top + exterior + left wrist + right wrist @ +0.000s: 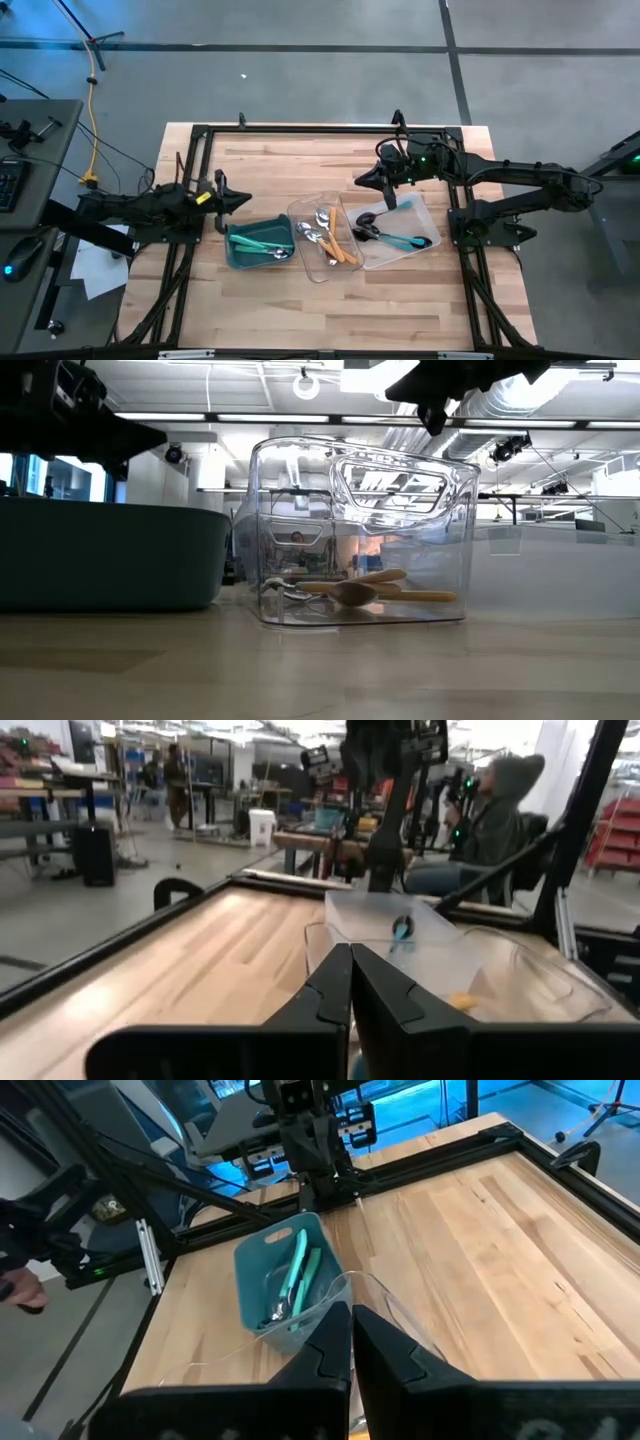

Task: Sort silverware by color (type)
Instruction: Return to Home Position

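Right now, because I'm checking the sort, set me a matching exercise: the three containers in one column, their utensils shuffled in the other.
1 teal bin
2 middle clear tray
3 right clear tray

A orange-handled spoons
B black-headed teal utensils
C silver-headed teal utensils

Pairs: 1-C, 2-A, 3-B

There is one teal bin (pixel 240 262) and there are two clear trays, a middle tray (pixel 318 272) and a right tray (pixel 420 215). The bin holds two teal spoons (pixel 258 241). The middle tray holds about three orange spoons (pixel 340 247) with silver heads. The right tray holds two or three black-headed spoons (pixel 405 241) with teal handles; they overlap. Over the surface (pixel 300 160) are two arms, a left arm (pixel 140 207) and a right arm (pixel 520 180).
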Controlling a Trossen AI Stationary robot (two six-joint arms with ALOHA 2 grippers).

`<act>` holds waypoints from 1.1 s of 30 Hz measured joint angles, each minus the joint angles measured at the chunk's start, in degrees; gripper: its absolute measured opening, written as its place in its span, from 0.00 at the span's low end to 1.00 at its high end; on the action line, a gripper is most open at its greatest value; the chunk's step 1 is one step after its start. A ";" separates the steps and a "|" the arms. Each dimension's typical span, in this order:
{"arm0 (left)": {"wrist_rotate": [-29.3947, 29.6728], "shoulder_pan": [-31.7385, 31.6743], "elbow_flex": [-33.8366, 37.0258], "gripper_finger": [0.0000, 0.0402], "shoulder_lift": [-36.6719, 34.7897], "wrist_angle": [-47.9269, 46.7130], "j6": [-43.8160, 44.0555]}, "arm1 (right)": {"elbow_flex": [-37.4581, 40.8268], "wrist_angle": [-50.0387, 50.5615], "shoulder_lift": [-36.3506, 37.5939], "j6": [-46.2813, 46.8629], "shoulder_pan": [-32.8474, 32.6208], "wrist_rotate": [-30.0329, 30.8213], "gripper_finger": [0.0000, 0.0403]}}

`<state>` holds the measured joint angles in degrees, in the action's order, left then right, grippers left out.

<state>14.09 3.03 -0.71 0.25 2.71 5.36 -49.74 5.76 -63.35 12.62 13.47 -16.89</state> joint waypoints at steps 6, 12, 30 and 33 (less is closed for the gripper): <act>-0.42 0.00 0.00 0.00 0.00 -0.16 -2.90 | 0.00 0.00 0.00 0.00 0.00 -0.09 0.00; -2.10 0.00 0.00 0.00 0.92 -0.27 -2.62 | 0.00 0.00 0.00 0.06 0.00 -0.08 0.00; -2.14 0.00 0.00 0.00 1.73 -0.36 -2.58 | 0.00 -0.05 2.36 0.32 -0.11 -0.12 0.00; -2.14 0.00 0.00 0.00 1.73 -0.36 -2.56 | 0.00 2.63 5.18 -1.33 -0.11 -0.12 0.00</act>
<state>11.94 3.03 -0.71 1.98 2.35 2.81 -49.74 8.39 -58.17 11.29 13.37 -17.02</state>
